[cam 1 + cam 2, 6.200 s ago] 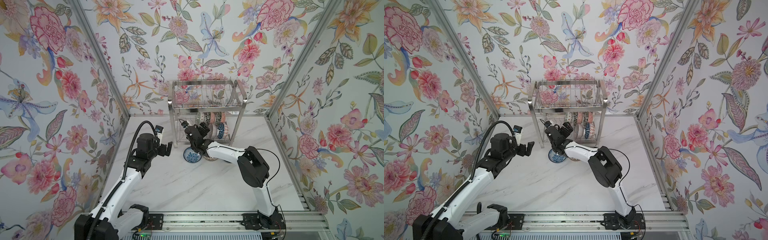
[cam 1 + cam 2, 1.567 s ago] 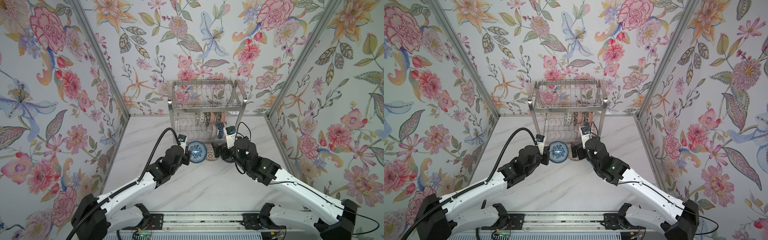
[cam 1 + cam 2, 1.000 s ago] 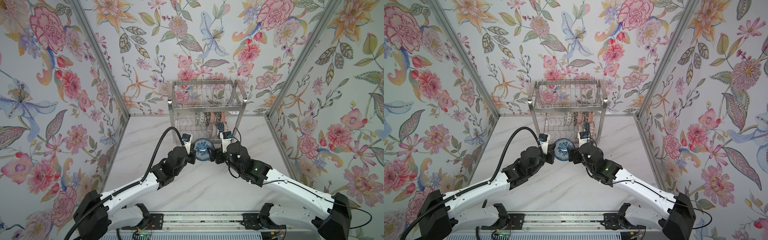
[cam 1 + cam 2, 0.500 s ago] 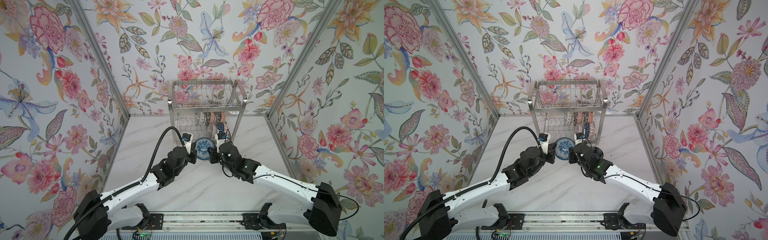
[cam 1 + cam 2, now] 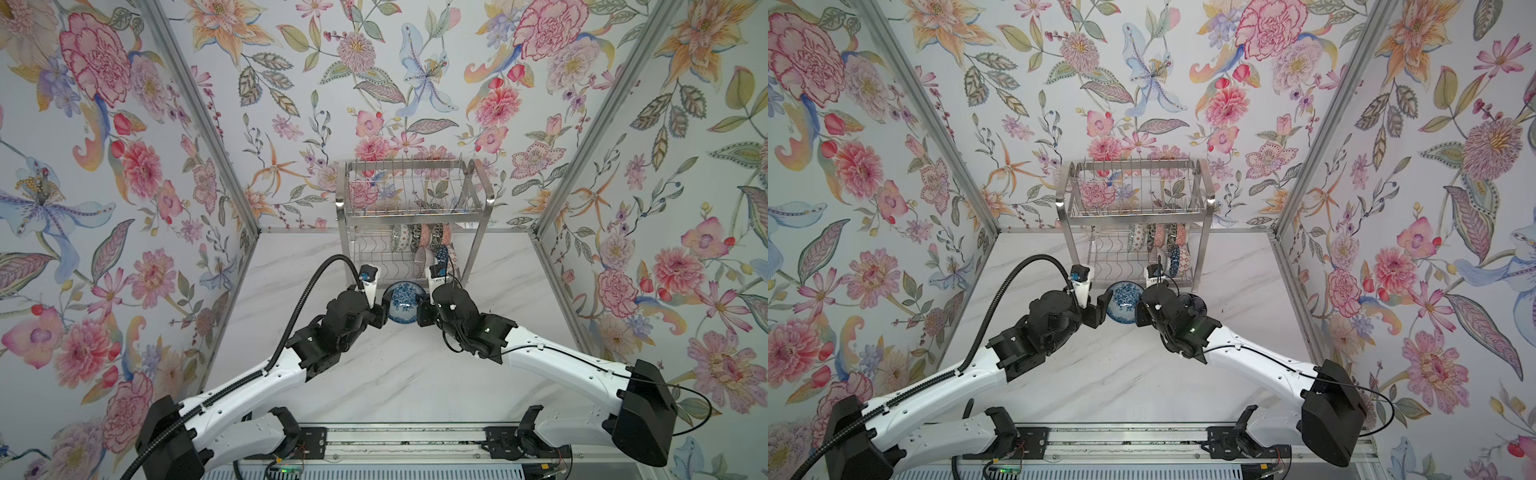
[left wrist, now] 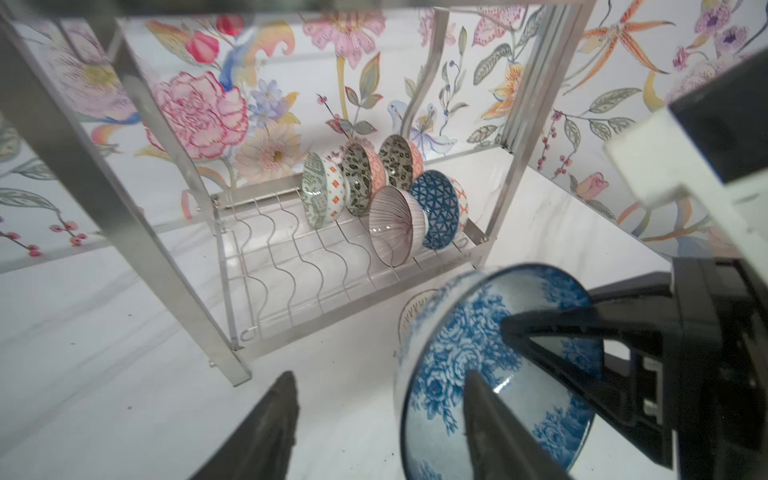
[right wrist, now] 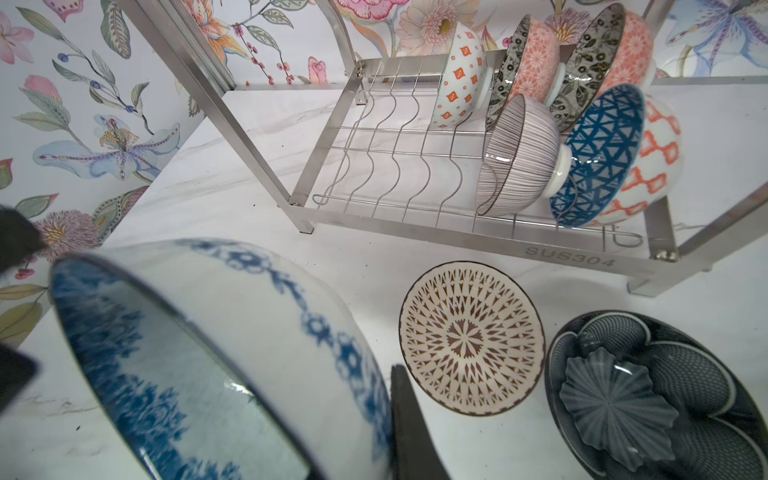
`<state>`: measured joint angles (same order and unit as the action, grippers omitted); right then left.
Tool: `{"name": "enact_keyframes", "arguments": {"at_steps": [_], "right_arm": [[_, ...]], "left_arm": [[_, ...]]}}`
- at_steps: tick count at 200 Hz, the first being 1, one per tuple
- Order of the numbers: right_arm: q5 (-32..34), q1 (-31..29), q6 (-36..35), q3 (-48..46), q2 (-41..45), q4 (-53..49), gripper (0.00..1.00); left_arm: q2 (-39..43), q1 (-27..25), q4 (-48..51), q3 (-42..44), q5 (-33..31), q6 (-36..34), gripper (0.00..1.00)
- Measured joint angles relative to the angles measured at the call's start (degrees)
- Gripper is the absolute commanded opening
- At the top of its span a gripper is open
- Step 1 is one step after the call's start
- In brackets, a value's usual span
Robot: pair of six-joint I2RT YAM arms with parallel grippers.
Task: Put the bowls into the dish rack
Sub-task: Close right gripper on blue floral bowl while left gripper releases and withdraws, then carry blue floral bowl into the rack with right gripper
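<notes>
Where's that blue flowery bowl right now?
In both top views the blue flowery bowl is held mid-scene, just in front of the dish rack, pinched by the right gripper, with the left gripper open beside it.

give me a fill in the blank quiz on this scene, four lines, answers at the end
1. The right tool is shut on the rim of a white and ___ bowl.
2. The left tool has its jaws ___.
3. The bowls standing on edge in the rack number ___.
4. They all sit on its ___ tier.

Missing words: blue; open; five; lower
</notes>
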<state>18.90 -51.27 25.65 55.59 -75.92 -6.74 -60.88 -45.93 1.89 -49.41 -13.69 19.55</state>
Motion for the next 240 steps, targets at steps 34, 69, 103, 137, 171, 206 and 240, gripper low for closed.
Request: {"name": "enact_keyframes", "arguments": {"at_steps": [34, 69, 103, 137, 171, 206, 240], "right_arm": [[4.57, 0.02, -4.96, 7.87, -5.35, -3.89, 0.0], [12.13, 0.02, -10.32, 16.22, -12.59, -7.1, 0.0], [19.5, 0.13, -15.72, 23.63, -20.65, -9.92, 0.0], [25.88, 0.63, -21.38, 30.16, -27.91, -11.1, 0.0], [29.94, 1.6, -25.88, 36.09, -33.97, -11.89, 0.0], [32.37, 2.84, -29.66, 43.58, -40.57, -11.74, 0.0], [34.67, 3.76, -32.92, 49.11, -46.45, -11.65, 0.0]], "left_arm": [[3.45, 10.95, 10.93, -7.56, 2.93, -4.76, 0.99], [3.45, 16.26, 18.25, -8.48, 5.18, -10.25, 0.99], [3.58, 23.12, 18.84, -5.11, 9.18, -13.29, 0.99], [3.52, 26.32, 17.7, -1.99, 12.07, -15.28, 0.99], [3.54, 28.74, 15.58, -0.15, 15.58, -15.78, 0.99], [3.98, 30.56, 14.14, 0.63, 18.12, -15.76, 0.99], [4.92, 31.91, 13.11, 0.83, 19.52, -15.74, 0.99]]}}
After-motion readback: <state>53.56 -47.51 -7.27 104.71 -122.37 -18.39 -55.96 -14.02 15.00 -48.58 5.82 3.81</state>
